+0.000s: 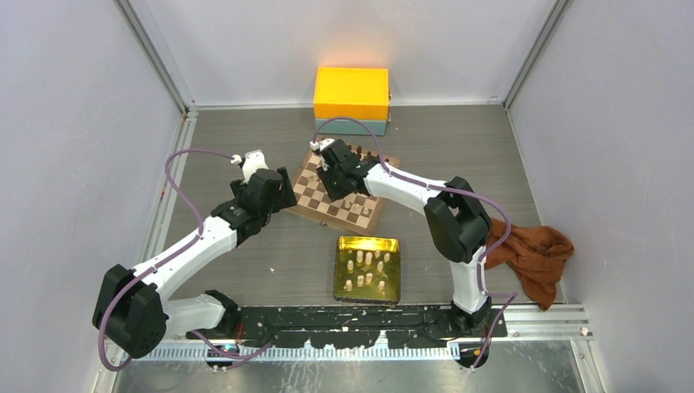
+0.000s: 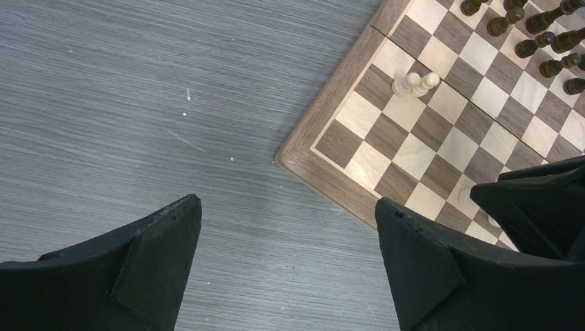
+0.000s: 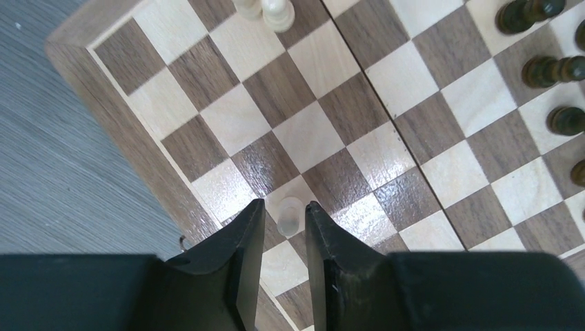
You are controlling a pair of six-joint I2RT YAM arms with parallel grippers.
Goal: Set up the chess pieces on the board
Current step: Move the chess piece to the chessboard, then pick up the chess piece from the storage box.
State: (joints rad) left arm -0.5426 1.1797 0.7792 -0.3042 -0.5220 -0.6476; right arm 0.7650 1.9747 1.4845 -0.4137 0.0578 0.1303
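The board (image 1: 311, 201) lies at the table's middle back. My right gripper (image 1: 331, 178) hangs over its left part. In the right wrist view its jaws (image 3: 284, 205) stand a little apart around one pale chess piece (image 3: 290, 217) that stands on a light square near the board's edge. Two more pale pieces (image 3: 265, 9) stand close together further in, and also show in the left wrist view (image 2: 416, 83). Several pale pieces (image 1: 368, 268) lie in the gold tray (image 1: 340, 266). My left gripper (image 2: 288, 203) is open and empty over the bare table beside the board's corner (image 2: 296, 155).
Dark brown pieces (image 3: 545, 69) stand in rows on the board's far side. An orange box (image 1: 351, 94) stands behind the board. A brown cloth (image 1: 532, 254) lies at the right beside the right arm.
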